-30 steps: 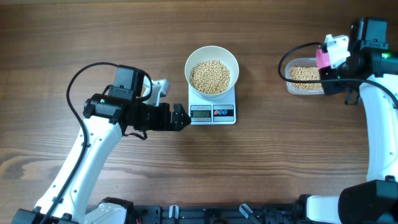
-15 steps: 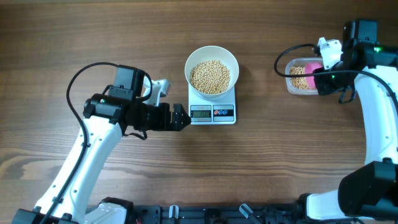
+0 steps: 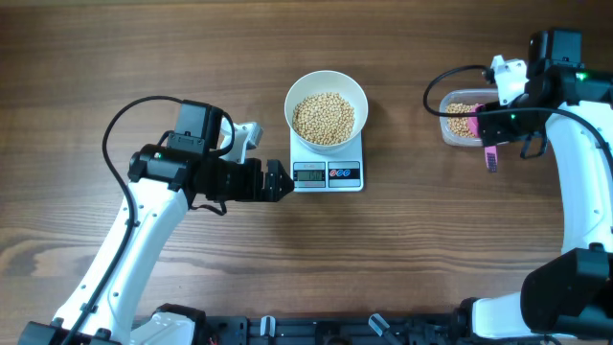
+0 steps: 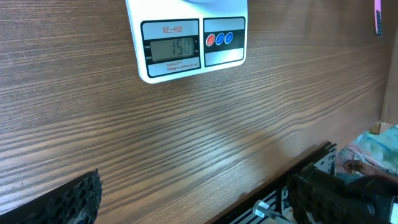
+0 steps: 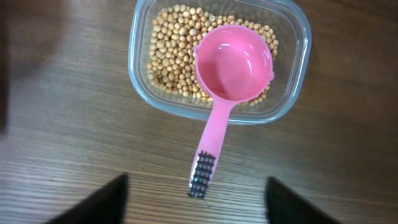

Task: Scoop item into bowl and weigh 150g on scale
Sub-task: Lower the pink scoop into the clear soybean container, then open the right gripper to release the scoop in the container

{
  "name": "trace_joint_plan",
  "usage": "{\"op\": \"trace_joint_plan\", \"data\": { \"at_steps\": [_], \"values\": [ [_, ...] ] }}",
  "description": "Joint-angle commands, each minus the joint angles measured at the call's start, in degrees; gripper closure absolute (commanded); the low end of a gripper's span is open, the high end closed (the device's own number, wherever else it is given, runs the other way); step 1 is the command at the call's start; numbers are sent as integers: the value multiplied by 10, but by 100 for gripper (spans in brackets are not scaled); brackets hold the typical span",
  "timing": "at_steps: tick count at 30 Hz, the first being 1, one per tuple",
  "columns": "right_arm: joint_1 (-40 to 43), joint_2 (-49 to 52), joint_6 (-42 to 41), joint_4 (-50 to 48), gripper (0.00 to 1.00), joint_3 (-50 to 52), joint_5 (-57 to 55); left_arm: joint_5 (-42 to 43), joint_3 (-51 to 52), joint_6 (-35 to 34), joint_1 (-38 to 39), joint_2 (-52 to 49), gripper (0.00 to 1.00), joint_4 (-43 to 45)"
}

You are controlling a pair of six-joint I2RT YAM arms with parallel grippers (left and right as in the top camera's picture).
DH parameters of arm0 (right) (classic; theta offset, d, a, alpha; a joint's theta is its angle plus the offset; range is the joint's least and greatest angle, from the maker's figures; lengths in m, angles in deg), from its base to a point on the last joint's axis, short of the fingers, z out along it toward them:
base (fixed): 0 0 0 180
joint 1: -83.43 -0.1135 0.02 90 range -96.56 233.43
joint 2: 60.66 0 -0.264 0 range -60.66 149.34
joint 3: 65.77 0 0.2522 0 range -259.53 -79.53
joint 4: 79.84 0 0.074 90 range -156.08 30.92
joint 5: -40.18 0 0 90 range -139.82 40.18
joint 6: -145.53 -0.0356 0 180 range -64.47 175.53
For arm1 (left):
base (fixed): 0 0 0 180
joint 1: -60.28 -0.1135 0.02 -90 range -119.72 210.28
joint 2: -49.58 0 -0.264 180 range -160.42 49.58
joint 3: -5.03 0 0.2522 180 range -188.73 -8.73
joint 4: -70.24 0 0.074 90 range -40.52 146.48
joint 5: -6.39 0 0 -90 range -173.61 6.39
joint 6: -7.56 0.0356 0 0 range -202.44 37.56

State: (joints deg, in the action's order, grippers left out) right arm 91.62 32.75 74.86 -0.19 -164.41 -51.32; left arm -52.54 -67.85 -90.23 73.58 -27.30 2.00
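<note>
Right gripper [image 5: 196, 186] is letting go. Its fingers are now standing wide and empty on either side of the scoop [image 5: 233, 57] handle; a second ago they were clamped on it. The scoop is lying cup-up on the spare beans in the clear tub [image 5: 133, 57], near the tabletop's [image 3: 192, 57] right edge, with its handle poking out over the rim.

Left gripper [image 3: 283, 182] is hovering just left of the scale [image 3: 328, 176], fingers spread wide, holding nothing, unchanged.

Beans [image 3: 324, 117] are sitting heaped in the bowl [image 3: 292, 103] on the scale, mid-tabletop toward the far edge. The display [image 4: 171, 48] is showing what looks like 150, though the digits are faint.

Judgement: scooping is wrapping up and the target seems met.
</note>
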Motion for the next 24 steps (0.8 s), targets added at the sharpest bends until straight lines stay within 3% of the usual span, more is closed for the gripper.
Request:
{"op": "trace_joint_plan", "data": {
  "at_steps": [1,7,10,14,24],
  "values": [
    [1,-14,-25,-10,4,-4,5,-6,0,-1,0,-1,0,0],
    [11,-103,-56,-63,0,-4,13,-6,0,-1,0,-1,0,0],
    [30,-143,-83,-63,0,-2,84,-6,0,-1,0,-1,0,0],
    [47,-181,-92,-25,0,1,198,-6,0,-1,0,-1,0,0],
    [46,-252,-92,68,0,1,189,-6,0,-1,0,-1,0,0]
  ]
}}
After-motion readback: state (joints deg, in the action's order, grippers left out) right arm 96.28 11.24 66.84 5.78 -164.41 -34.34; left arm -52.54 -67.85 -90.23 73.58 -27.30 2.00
